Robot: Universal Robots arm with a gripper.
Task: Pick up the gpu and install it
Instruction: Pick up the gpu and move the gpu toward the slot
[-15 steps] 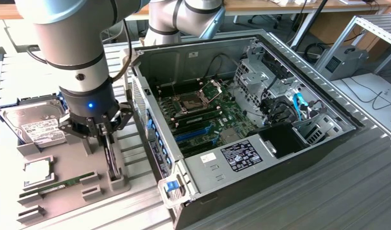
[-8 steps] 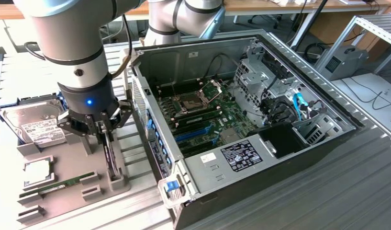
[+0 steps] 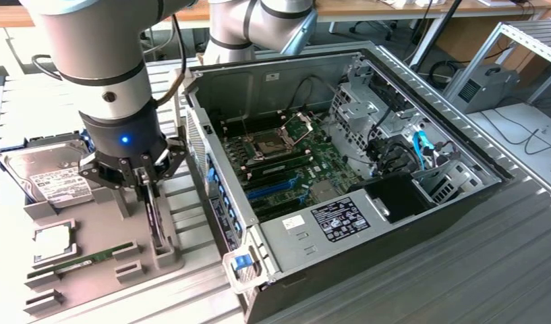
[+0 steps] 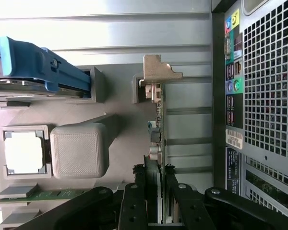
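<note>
The gpu (image 3: 154,219) is a thin black card standing on its edge in a slot of the grey holder tray (image 3: 102,217), just beside the open computer case (image 3: 410,256). In the wrist view the gpu (image 4: 156,125) runs away from the camera, with its silver bracket (image 4: 159,70) at the far end. My gripper (image 3: 142,181) hangs straight down over the card. Its black fingers (image 4: 133,203) press on both faces of the card's near end, so the gripper (image 4: 154,194) is shut on it. The card still sits in its slot.
The tray also holds a silver hard drive (image 3: 50,177) in a blue carrier (image 4: 38,64), a square processor chip (image 3: 52,241), and a green memory stick (image 3: 91,260). Inside the case lies the motherboard with blue slots (image 3: 275,185). The case's rear panel (image 4: 269,96) stands close beside the card.
</note>
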